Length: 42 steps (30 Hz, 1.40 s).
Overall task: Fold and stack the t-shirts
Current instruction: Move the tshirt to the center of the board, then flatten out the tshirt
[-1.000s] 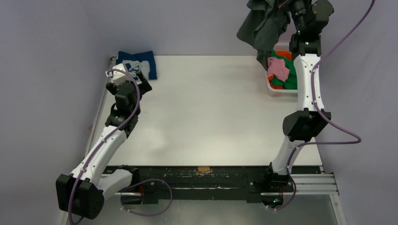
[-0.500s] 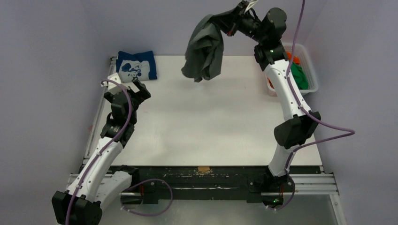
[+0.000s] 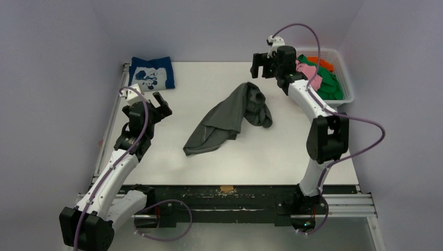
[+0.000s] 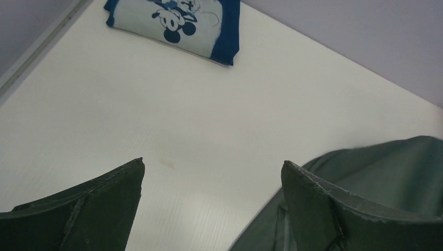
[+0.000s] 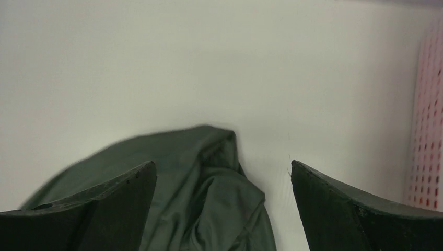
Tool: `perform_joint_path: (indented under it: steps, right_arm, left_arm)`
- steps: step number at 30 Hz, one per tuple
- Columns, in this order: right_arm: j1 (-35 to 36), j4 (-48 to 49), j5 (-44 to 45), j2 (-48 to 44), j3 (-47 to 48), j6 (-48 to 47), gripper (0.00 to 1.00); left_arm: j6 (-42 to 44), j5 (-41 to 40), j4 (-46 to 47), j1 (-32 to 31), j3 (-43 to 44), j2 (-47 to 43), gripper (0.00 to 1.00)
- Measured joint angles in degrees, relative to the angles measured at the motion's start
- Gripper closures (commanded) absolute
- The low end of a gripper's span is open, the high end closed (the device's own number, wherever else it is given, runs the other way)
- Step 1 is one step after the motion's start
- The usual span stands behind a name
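I find the top view evenly and softly lit from above: no glare on the white table [image 3: 219,157], and only faint shadows beneath the arms. The walls carry a violet cast. The dark grey t-shirt [image 3: 230,117] reads flat, with little fold detail. In the right wrist view its outline is smeared, and the fingers [image 5: 360,214] of the right gripper [image 5: 222,163] are dark and soft. The left wrist view is sharper, and the print on the navy t-shirt [image 4: 175,21] is legible.

The dark grey t-shirt [image 3: 230,117] is soft, matt, creased cloth. The navy t-shirt [image 3: 152,72] is cloth with a white print. The table [image 3: 292,146] looks smooth, white and faintly glossy. The basket [image 3: 346,76] is white plastic mesh.
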Motion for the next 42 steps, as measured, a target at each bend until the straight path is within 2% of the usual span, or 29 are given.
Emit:
perform_joint_path:
  steps: [2, 5, 10, 15, 20, 24, 27, 31, 34, 37, 42]
  right_arm:
    - [-0.4, -3.1, 3.5, 3.5, -1.5, 0.5, 0.01]
    - [-0.8, -4.6, 6.1, 2.1, -7.5, 1.4, 0.01]
    - [-0.4, -5.1, 8.0, -6.8, -13.3, 3.8, 0.01]
    - [0.7, -2.5, 4.6, -14.0, -17.0, 6.5, 0.03]
    - [6.2, -2.5, 2.5, -12.4, -17.4, 4.9, 0.05]
    - [11.3, -5.2, 7.1, -8.8, -17.8, 3.0, 0.05]
    - [12.1, -7.0, 11.1, -7.2, -18.3, 3.3, 0.05]
    - [11.0, -7.8, 17.7, -7.3, -18.9, 5.0, 0.05]
    - [9.5, -8.1, 20.6, -7.9, -19.9, 7.6, 0.06]
    - [5.9, -8.7, 19.8, -9.9, -22.7, 11.8, 0.09]
    - [-3.7, -7.1, 12.6, -11.8, -27.5, 18.2, 0.13]
  left_arm:
    - [-0.2, 3.0, -1.2, 0.0, 0.7, 2.2, 0.0]
    - [-0.7, 8.6, -3.2, 0.0, 1.7, 6.5, 0.0]
    - [-2.3, 17.8, -7.2, 0.0, 1.6, 12.7, 0.0]
    - [-4.3, 23.8, -9.8, -0.7, -0.4, 16.8, 0.02]
    - [-6.0, 26.6, -12.3, -2.1, -0.8, 21.9, 0.06]
    - [-7.3, 28.2, -12.4, -3.5, -0.9, 25.8, 0.09]
    - [-8.1, 29.2, -12.0, -4.8, -0.4, 28.4, 0.15]
    - [-9.1, 30.1, -10.4, -6.2, 1.5, 31.3, 0.36]
    - [-9.3, 30.6, -9.9, -6.8, 3.3, 34.0, 0.63]
    - [-9.3, 31.2, -9.7, -7.1, 4.6, 36.3, 1.0]
    - [-8.7, 30.9, -10.6, -7.3, 5.0, 37.2, 1.0]
